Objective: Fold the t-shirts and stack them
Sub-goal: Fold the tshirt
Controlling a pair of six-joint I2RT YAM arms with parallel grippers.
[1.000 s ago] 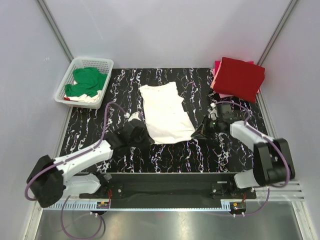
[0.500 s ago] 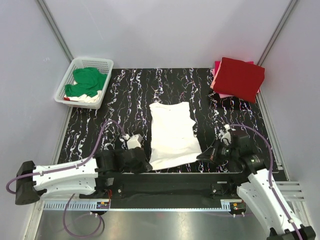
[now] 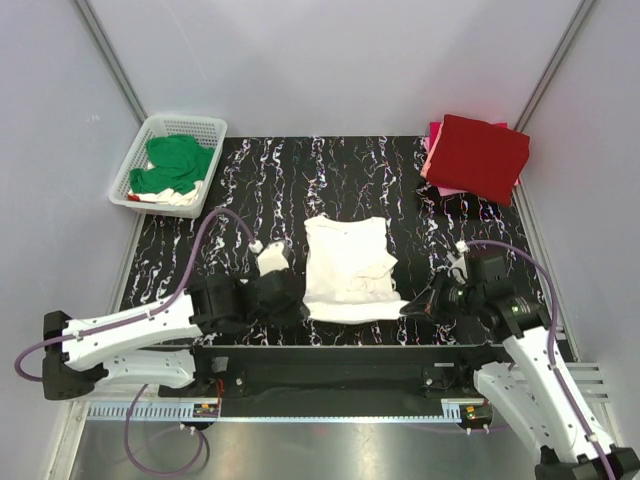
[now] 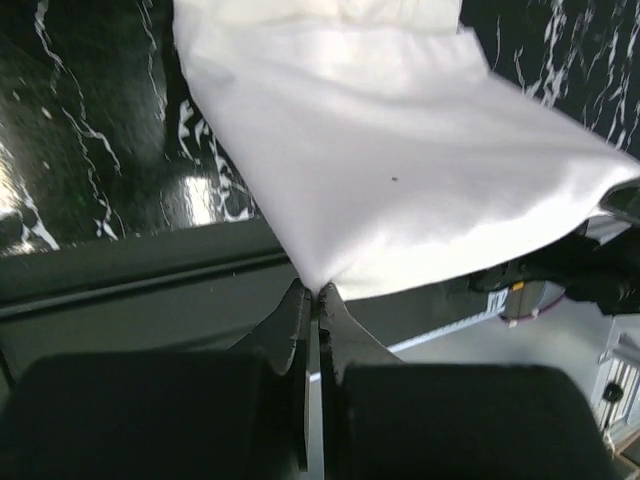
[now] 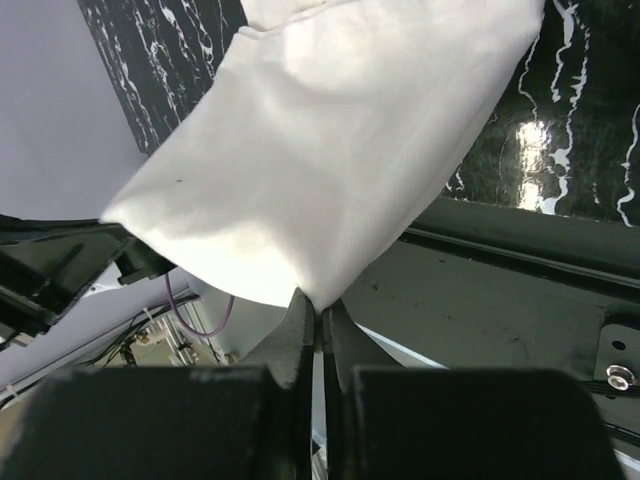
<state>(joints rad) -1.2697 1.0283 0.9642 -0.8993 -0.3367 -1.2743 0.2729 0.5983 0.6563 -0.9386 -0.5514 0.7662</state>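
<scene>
We hold the white t-shirt [image 3: 345,262] by its two near corners. Our left gripper [image 4: 316,292] is pinched tight on one corner and our right gripper [image 5: 321,306] on the other. The shirt runs away from both of us, its long way pointing to the far side of the table [image 3: 250,180]. The near edge looks lifted, we think, so the fold should go forward

The left arm [image 3: 140,328] lies low, stretched rightward along the near edge; the right arm [image 3: 535,355] bends inward from its base. The wrists face each other — left gripper [image 3: 300,308] and right gripper [image 3: 410,308] each pinched tight on a near corner of the white t-shirt [image 3: 345,270].
</scene>
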